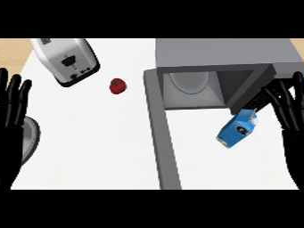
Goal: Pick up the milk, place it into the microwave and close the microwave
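Note:
A blue milk carton (237, 129) lies tilted on the white counter, just in front of the microwave's right corner. The grey microwave (223, 55) stands at the back right, its cavity showing a round white turntable (190, 82). Its door (162, 133) is swung wide open and reaches toward the front edge. My right hand (300, 111) is at the right edge, fingers straight and pointing up, a short way right of the carton and not touching it. At the left edge my left hand (3, 111) rests open, fingers up.
A silver toaster (67, 60) sits at the back left. A red tomato-like fruit (118, 85) lies between it and the microwave. A grey round plate (28, 140) shows partly behind my left hand. The wooden floor borders the counter at the back corners.

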Robot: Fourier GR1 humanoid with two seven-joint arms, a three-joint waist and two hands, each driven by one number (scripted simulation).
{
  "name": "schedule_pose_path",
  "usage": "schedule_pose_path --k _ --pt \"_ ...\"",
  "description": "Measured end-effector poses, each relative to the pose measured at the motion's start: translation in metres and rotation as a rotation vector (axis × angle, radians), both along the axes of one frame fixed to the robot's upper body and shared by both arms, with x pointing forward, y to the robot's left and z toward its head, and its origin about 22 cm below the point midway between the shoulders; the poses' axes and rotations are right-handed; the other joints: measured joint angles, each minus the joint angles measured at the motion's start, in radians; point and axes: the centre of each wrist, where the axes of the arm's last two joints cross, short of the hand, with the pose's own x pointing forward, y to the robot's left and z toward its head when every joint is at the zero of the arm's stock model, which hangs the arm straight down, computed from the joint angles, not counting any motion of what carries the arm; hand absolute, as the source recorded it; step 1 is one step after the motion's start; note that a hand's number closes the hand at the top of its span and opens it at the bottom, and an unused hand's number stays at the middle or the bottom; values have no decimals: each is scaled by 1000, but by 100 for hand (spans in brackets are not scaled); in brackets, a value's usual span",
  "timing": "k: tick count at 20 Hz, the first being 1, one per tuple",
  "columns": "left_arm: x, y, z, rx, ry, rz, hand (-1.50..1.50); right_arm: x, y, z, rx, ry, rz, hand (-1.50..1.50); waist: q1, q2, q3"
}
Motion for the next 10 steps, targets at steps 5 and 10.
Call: schedule_pose_path --k 5,10 --pt "0 -2 2 6 3 8 -150 23 3 10 49 34 -189 -150 25 5 -18" --pt "-11 5 -8 -52 81 58 -150 46 22 34 88 142 -334 -150 39 5 -24"
